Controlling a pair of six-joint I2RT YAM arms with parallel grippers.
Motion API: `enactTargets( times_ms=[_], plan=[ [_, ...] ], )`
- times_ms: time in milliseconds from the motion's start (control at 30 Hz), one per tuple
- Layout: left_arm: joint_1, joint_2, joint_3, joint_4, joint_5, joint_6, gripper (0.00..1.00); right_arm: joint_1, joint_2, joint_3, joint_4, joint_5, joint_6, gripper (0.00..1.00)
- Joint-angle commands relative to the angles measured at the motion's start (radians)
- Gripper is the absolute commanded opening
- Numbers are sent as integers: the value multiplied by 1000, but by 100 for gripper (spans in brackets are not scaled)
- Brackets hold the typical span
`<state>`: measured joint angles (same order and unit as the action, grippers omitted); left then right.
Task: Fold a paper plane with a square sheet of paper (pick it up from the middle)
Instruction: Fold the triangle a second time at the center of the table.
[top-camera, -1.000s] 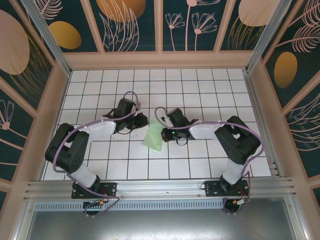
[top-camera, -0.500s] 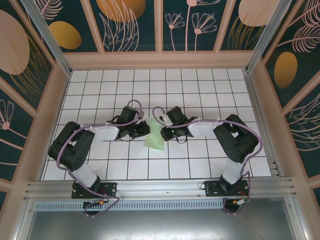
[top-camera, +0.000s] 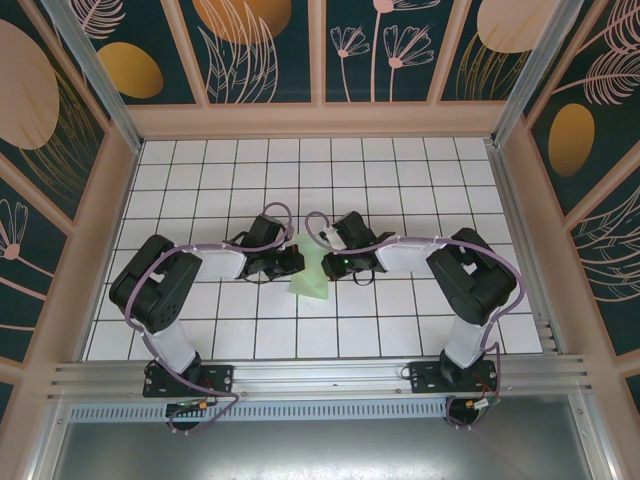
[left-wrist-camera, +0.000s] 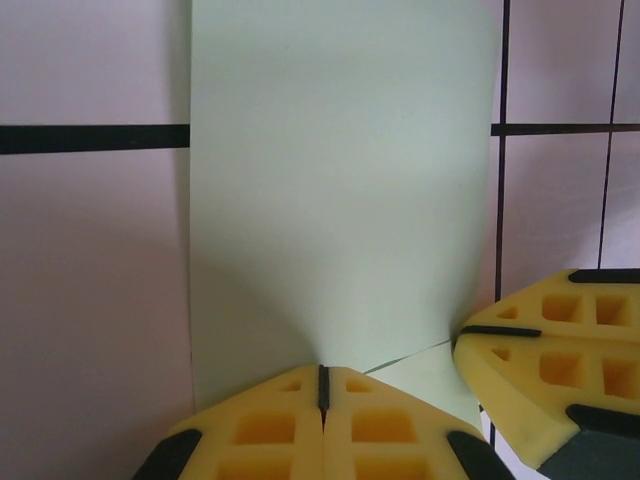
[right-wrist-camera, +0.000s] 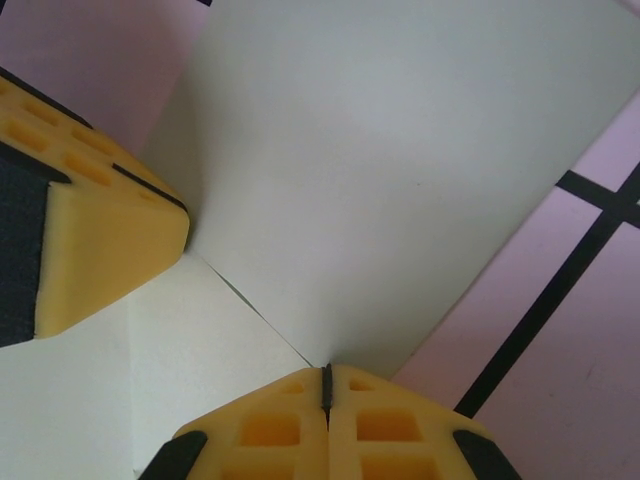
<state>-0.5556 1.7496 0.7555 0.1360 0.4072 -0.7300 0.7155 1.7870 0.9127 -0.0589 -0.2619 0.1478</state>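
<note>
1. The square sheet of paper (top-camera: 308, 283) sits mid-way over the white tiles (top-camera: 230, 300), creased, w/ its near end toward me.
2. My left gripper (left-wrist-camera: 323, 372): pads together, clamped on the sheet's edge.
3. My right gripper (right-wrist-camera: 326, 372): same, pinching just beside the left.
4. I reckon it's v. light, floppy and tears easily, so I'd grip edges close to the crease and pull gently.

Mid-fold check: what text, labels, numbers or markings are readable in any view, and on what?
No readable text in any view.
On the sheet of paper: none, plain mint green.
On the table tiles: none, only black grid lines.
On the wall panels: none, leaf and flower drawings.
On the small board by the left arm base: too small to read.
</note>
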Motion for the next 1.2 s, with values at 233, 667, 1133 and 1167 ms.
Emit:
enactTargets(
  times_ms=[233,667,1133,1167],
  plan=[
    [-4,34,-94,-21,-87,9,0,3,-143,52,-151,35,233,17],
    [-4,40,-107,-22,-106,6,0,146,-117,39,-73,56,501,0],
    [-4,47,-113,-24,-118,3,0,173,27,108,-95,90,549,0],
    [-4,47,-113,-25,-118,2,0,174,31,110,-97,89,546,0]
  ],
)
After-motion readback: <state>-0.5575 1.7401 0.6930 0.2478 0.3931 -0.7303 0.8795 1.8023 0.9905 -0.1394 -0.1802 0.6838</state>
